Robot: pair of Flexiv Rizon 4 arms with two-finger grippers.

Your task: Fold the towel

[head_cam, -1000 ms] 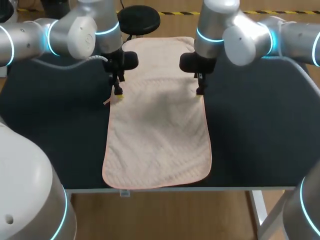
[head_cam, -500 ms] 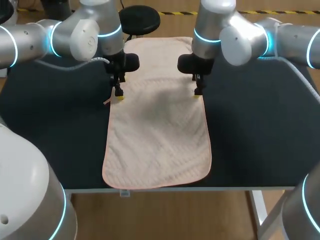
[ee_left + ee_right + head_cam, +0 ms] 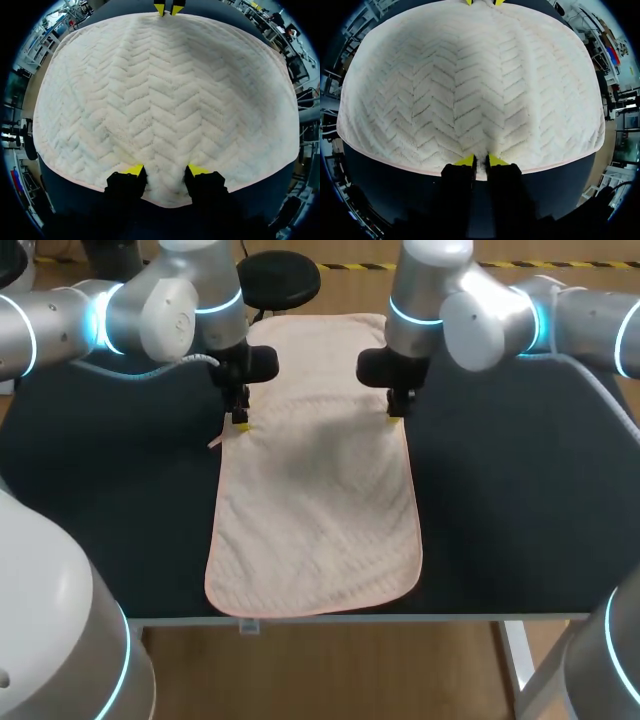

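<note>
A cream towel [image 3: 315, 490] with a pink hem lies flat and lengthwise on the dark table [image 3: 520, 500]. My left gripper [image 3: 240, 422] stands on its left long edge, about a third of the way from the far end. In the left wrist view the left gripper [image 3: 165, 172] has a puckered fold of towel [image 3: 165, 100] between its fingers [image 3: 134, 170], both touching it. My right gripper [image 3: 396, 410] is at the opposite long edge. In the right wrist view the right gripper [image 3: 480, 161] is nearly closed on the hem of the towel [image 3: 470, 85].
A small tag [image 3: 213, 443] sticks out from the towel's left edge beside my left gripper. Bare dark table [image 3: 110, 490] lies on both sides of the towel. The towel's near end reaches almost to the table's front edge [image 3: 460, 617].
Both grippers have gone from wide open to partly closed on the towel's long edges, gathering fabric between the fingers. The right gripper has come down slightly.
</note>
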